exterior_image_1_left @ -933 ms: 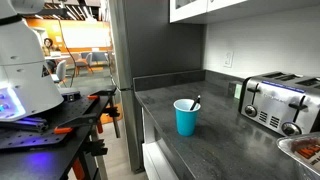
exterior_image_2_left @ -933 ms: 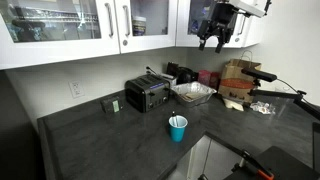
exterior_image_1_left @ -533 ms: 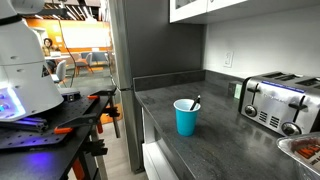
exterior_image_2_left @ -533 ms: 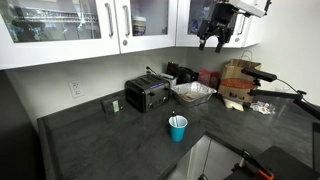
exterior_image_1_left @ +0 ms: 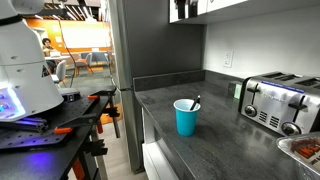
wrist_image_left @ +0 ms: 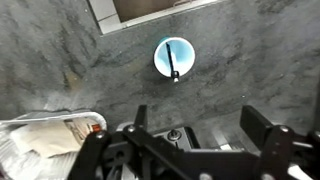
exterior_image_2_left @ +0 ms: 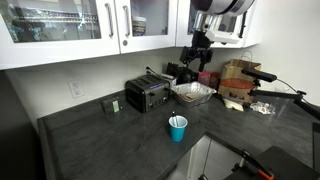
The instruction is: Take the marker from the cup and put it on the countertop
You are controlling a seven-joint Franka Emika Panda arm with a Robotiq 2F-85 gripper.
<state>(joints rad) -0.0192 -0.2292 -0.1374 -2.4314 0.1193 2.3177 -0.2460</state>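
The cyan-blue cup (exterior_image_1_left: 186,117) stands upright on the dark countertop (exterior_image_1_left: 215,150), and it shows in both exterior views (exterior_image_2_left: 178,128). The dark marker (exterior_image_1_left: 196,102) leans inside it with its end poking above the rim. In the wrist view I look straight down on the cup (wrist_image_left: 174,57) with the marker (wrist_image_left: 172,65) lying across its pale inside. My gripper (exterior_image_2_left: 196,60) hangs high above the counter, well above the cup, with its fingers (wrist_image_left: 198,125) spread apart and nothing between them.
A silver toaster (exterior_image_1_left: 277,102) stands at the back of the counter (exterior_image_2_left: 100,150). A foil tray with food (exterior_image_2_left: 192,93) sits beside it and shows in the wrist view (wrist_image_left: 45,135). White upper cabinets (exterior_image_2_left: 90,25) hang over the counter. A black workbench with orange parts (exterior_image_1_left: 55,120) stands nearby.
My gripper has dropped from near the upper cabinets and moved toward the cup. It now enters the top of an exterior view. The cup and marker have not moved.
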